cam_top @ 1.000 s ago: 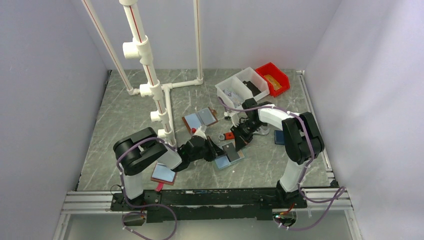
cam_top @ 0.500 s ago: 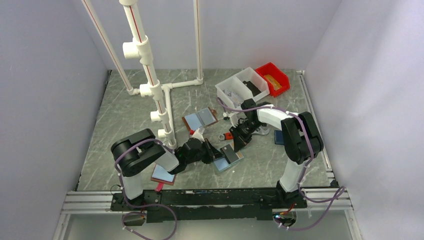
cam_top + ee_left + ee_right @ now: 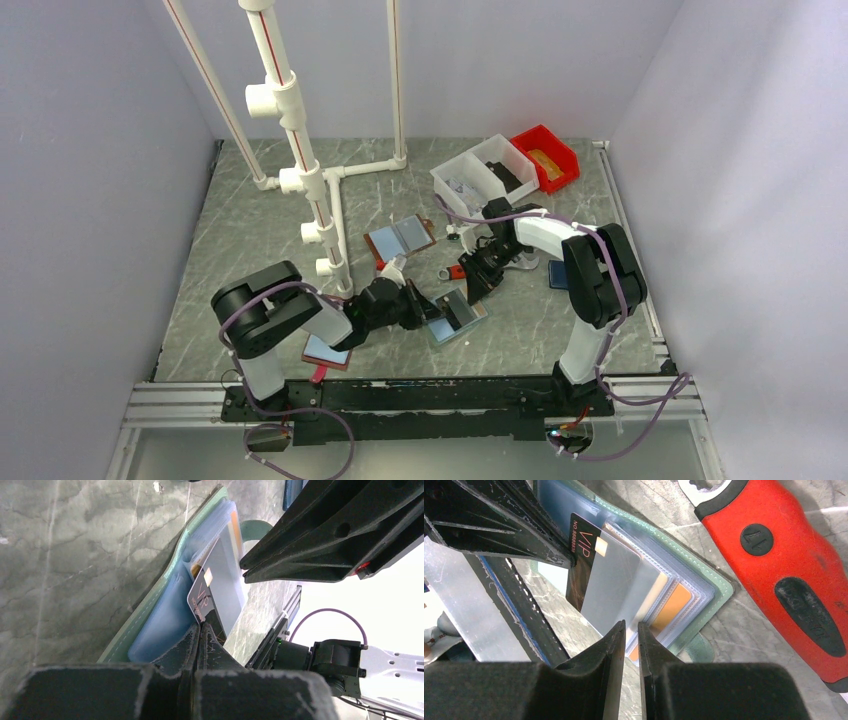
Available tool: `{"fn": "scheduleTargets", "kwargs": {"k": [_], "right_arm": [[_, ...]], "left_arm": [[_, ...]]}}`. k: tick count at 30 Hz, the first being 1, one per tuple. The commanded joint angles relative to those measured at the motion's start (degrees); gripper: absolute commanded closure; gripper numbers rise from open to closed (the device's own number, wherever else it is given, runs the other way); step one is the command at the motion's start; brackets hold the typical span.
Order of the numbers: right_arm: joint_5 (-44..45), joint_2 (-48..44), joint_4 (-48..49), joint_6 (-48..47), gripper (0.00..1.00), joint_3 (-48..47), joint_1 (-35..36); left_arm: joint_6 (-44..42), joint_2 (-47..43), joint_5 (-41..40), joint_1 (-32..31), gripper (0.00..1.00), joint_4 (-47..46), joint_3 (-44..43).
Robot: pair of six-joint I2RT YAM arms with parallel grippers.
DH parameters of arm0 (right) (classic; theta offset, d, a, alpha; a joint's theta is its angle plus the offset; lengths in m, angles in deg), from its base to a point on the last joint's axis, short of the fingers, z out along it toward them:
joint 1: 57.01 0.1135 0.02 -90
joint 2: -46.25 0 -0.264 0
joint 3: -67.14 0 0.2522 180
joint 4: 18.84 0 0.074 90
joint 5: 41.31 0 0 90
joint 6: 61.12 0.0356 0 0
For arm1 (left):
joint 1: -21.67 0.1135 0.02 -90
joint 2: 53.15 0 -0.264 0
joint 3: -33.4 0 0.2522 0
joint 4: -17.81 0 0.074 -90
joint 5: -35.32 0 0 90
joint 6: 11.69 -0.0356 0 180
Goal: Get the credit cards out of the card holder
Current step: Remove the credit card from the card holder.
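Note:
The card holder (image 3: 460,320) lies open on the table, its mint-green edge (image 3: 150,615) and clear sleeves (image 3: 684,587) showing in both wrist views. A dark brown credit card marked VIP (image 3: 583,555) sticks partly out of a sleeve. My left gripper (image 3: 202,623) is shut on that card's corner (image 3: 200,600); in the right wrist view its fingers (image 3: 524,530) reach in from the upper left. An orange-tan card (image 3: 671,607) sits inside a sleeve. My right gripper (image 3: 630,630) stands at the holder's far edge, its jaws a narrow gap apart with nothing held.
A red-handled tool (image 3: 784,565) lies just beyond the holder. A brown-edged folder (image 3: 400,237) and a maroon-edged folder (image 3: 326,350) lie nearby. White bins (image 3: 483,175) and a red bin (image 3: 546,157) stand at the back right, a white pipe frame (image 3: 300,170) at the back left.
My left arm has moved only slightly to the left with the VIP card pinched. The right gripper's jaws have parted slightly.

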Motion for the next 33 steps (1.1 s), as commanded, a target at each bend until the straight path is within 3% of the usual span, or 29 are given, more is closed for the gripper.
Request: {"fn": "scheduleTargets", "kwargs": {"k": [1, 11, 23, 33], "right_arm": [[6.9, 2.75, 2.53, -3.31, 0.8, 2.6, 0.65], [4.04, 0.83, 1.58, -4.61, 0.79, 2.25, 0.35], [-2.9, -3.76, -0.42, -7.47, 0.77, 1.95, -0.74], [-7.91, -6.44, -2.46, -10.12, 0.76, 1.62, -1.41]], "left_arm": [[-2.14, -1.96, 1.18, -0.18, 1.0, 0.15, 1.26], [-3.74, -4.09, 1.71, -0.16, 1.0, -0.99, 3.09], [-9.92, -17.01, -0.15, -0.23, 1.0, 14.47, 2.99], [-12.96, -21.95, -0.08, -0.25, 1.0, 19.34, 2.64]]}}
